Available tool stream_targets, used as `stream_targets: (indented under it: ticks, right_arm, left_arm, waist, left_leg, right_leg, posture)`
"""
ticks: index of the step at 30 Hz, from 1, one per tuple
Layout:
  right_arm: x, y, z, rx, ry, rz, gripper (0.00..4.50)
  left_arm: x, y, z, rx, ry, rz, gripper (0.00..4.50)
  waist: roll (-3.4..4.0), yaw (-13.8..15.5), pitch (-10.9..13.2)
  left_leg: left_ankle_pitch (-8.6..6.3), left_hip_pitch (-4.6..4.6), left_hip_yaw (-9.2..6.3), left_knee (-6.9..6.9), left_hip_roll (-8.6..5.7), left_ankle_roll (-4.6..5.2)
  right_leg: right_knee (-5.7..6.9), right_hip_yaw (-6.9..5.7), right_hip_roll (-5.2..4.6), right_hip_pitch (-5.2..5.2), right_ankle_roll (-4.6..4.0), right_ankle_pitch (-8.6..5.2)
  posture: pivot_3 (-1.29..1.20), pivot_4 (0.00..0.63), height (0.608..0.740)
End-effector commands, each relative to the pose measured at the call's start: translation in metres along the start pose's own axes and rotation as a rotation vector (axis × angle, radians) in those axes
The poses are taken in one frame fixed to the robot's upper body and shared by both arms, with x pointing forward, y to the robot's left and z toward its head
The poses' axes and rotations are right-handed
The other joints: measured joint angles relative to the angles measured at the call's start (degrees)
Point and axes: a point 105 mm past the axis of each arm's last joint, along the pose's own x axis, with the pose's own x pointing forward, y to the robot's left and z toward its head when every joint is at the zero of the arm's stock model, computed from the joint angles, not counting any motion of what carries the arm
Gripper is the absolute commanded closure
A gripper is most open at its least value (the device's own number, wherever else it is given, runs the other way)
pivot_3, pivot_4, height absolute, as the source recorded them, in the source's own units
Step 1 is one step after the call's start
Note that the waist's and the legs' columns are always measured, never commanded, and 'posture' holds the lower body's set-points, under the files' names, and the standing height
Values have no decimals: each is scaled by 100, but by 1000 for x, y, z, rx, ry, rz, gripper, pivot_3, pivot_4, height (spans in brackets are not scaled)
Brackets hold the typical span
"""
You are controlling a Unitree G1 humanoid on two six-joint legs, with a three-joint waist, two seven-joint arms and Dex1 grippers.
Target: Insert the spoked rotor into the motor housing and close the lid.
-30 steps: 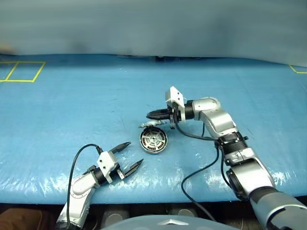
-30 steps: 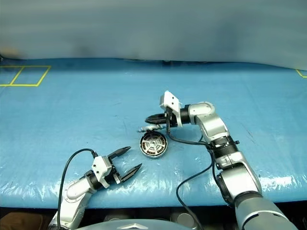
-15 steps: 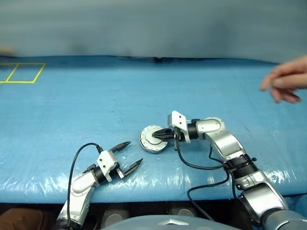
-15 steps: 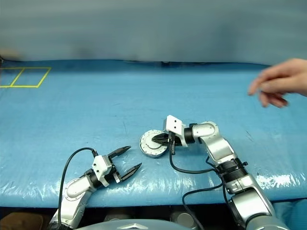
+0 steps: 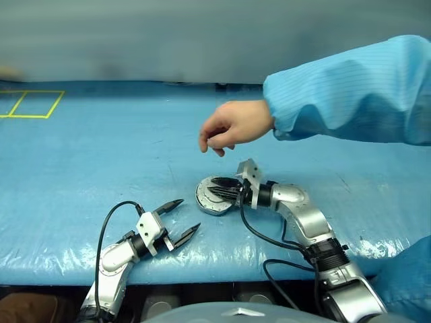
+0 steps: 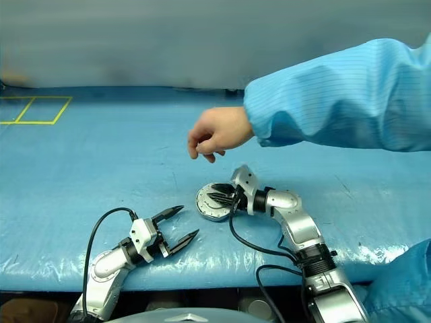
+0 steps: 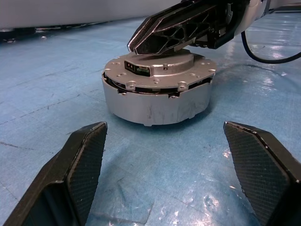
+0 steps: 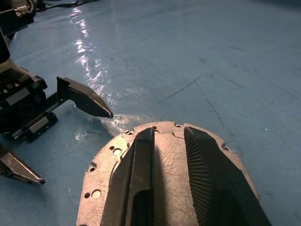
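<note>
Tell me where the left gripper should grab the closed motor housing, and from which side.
Likely the motor housing's plain cylindrical side wall, low down, approached level across the table from the left gripper's side. It sits flat with the lid shut, the right gripper lies over the top, and the open left fingers are still short of it.

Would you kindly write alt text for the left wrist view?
A closed round silver motor housing sits on blue sheeting, its lid down. The right gripper rests on top, and the left gripper is open in front of it.
</note>
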Motion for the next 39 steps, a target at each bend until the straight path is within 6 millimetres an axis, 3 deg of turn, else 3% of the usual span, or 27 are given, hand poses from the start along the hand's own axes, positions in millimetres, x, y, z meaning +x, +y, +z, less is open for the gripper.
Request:
stream_targets:
  ticks: [1, 7, 13, 24, 39]
  right_arm:
    - [-11, -9, 17, 13, -91, -80, 2621]
    - [-39, -25, 25, 55, -138, -190, 2621]
    - [-55, -32, 27, 47, -133, -237, 2621]
    - [-55, -30, 28, 47, -131, -229, 2621]
    - [-60, -61, 27, 31, -113, -357, 2621]
  left_arm:
    - [-2, -3, -3, -9, 2, -1, 297]
    - [0, -4, -4, -10, -1, -6, 297]
    - [2, -4, -3, -9, -3, -18, 297]
    - [4, -3, -2, -4, -7, -23, 297]
    - [7, -4, 3, -2, -18, -22, 297]
  waist:
    - [3, 3, 3]
    - [14, 5, 13]
    - [25, 6, 20]
    - [31, 10, 24]
    - [30, 7, 25]
  left_leg:
    - [0, -2, 0, -2, 0, 0]
    - [0, -10, 0, -10, -1, 0]
    - [0, -10, 0, -10, -2, 0]
    - [0, -10, 1, -10, -3, 0]
    - [0, -11, 3, -10, -4, 0]
  right_leg:
    - [0, 0, 0, -3, 0, 0]
    - [-1, 1, 0, -12, 2, 1]
    - [-2, 2, 0, -12, 2, -1]
    - [-4, 4, 0, -12, 3, 0]
    - [-5, 5, -1, -13, 3, 0]
  posture:
    - [0, 150, 740]
    - [0, 150, 740]
    - [0, 150, 740]
    - [0, 150, 740]
    - [0, 150, 740]
